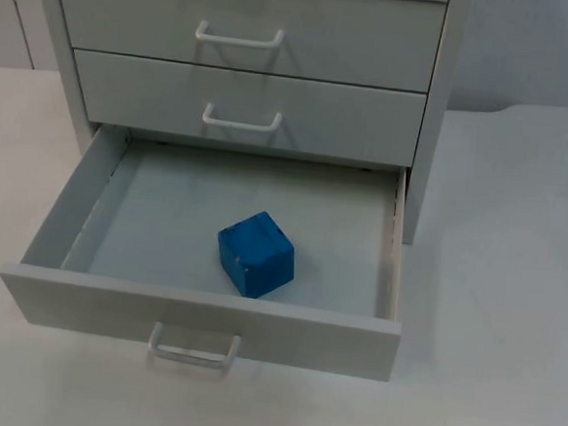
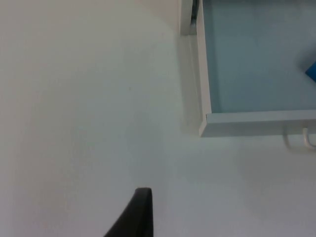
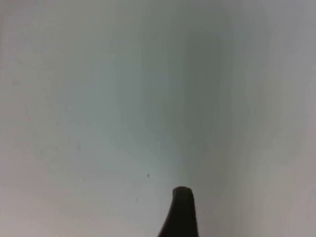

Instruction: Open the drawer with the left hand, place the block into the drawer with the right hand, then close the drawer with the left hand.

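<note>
Top view: high, frontal onto open drawer (image 1: 209, 310). Left wrist shares drawer's front corner (image 2: 203, 129). Right wrist: close over table (image 3: 98, 98).

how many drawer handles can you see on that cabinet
3: the top handle on a shut drawer, the middle handle on a shut drawer, the bottom handle on the open drawer. More drawers may sit above.

- The drawer (image 1: 112, 303) — the lowest of the cabinet's three that I can see — stands pulled well out over the white table, pale grey, with a white loop handle on its front panel.
- Its floor is bare apart from the block; from my left wrist I see its front corner (image 2: 205, 123) and a side wall.
- The block (image 1: 255, 254) — a blue cube — rests inside on the drawer floor, turned corner-on, near the front panel and about midway between the side walls.
</note>
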You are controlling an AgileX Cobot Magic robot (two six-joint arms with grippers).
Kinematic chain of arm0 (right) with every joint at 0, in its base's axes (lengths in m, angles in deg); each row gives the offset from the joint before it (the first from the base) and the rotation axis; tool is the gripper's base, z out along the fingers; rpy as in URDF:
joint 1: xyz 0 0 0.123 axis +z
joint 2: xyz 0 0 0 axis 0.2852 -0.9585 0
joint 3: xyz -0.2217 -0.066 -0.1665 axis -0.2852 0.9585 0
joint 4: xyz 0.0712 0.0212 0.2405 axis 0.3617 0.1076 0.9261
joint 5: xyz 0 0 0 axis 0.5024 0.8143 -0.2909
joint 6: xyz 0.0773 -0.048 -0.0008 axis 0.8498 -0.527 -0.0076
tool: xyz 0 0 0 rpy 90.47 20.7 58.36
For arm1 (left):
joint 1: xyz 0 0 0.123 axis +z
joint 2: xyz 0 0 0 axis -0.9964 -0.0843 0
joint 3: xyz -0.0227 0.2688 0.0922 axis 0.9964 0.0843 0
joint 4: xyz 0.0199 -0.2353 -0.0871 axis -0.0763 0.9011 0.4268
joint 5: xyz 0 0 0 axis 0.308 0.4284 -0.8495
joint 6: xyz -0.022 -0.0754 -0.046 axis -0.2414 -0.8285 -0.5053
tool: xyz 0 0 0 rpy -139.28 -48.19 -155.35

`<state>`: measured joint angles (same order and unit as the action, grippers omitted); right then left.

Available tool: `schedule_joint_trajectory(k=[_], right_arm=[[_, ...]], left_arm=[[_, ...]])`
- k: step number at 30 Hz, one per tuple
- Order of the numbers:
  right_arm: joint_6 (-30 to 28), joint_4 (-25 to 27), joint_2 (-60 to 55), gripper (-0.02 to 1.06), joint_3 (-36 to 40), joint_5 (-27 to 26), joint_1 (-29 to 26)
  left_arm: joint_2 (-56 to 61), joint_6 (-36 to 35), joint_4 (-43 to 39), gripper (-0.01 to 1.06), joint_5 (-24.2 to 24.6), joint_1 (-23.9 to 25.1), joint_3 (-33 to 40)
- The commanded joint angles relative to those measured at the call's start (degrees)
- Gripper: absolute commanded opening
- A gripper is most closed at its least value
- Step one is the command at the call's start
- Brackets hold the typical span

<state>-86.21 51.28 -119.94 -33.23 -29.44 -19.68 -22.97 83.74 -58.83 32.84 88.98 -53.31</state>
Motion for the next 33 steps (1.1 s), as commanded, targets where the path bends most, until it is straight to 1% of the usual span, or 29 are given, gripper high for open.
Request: schedule_joint_trajectory(k=[1, 6, 12, 17, 20, 23, 24, 28, 33], right_arm=[[-1.1, -0.3, 2.3, 0.65, 1.8, 0.2, -0.3], [-1.1, -0.9, 7.7, 0.65, 5.1, -1.5, -0.1], [-1.1, -0.4, 12.1, 0.65, 5.4, -1.7, -0.1], [-1.1, -0.9, 16.0, 0.65, 5.4, -1.8, -0.1], [-1.1, -0.9, 16.0, 0.65, 5.4, -2.6, -0.1], [-1.1, -0.3, 16.0, 0.65, 6.6, -6.0, -0.1], [-1.1, -0.3, 16.0, 0.65, 6.6, -6.0, -0.1], [-0.4, -0.2, 16.0, 0.65, 8.0, -8.9, -0.1], [-0.4, -0.1, 16.0, 0.65, 8.0, -8.1, -0.1]], left_arm=[[0.4, 0.0, 0.4, 1.05, -0.4, 0.2, 0.2], [0.4, 0.0, 0.4, 1.05, -0.4, 0.2, 0.2], [0.4, 0.0, 0.7, 1.05, -0.4, 0.2, 0.2], [0.4, 0.0, 3.3, 1.05, -0.4, 0.2, 0.2], [0.4, 0.0, 3.3, 1.05, -0.6, 0.2, 0.2], [0.3, 0.0, 3.0, 1.05, -0.6, 0.2, 0.2], [0.3, 0.0, 3.0, 1.05, -0.6, 0.2, 0.2], [0.3, 0.0, 3.0, 1.05, -0.6, 0.2, 0.2], [0.3, 0.0, 3.2, 1.05, -0.6, 0.2, 0.2]])
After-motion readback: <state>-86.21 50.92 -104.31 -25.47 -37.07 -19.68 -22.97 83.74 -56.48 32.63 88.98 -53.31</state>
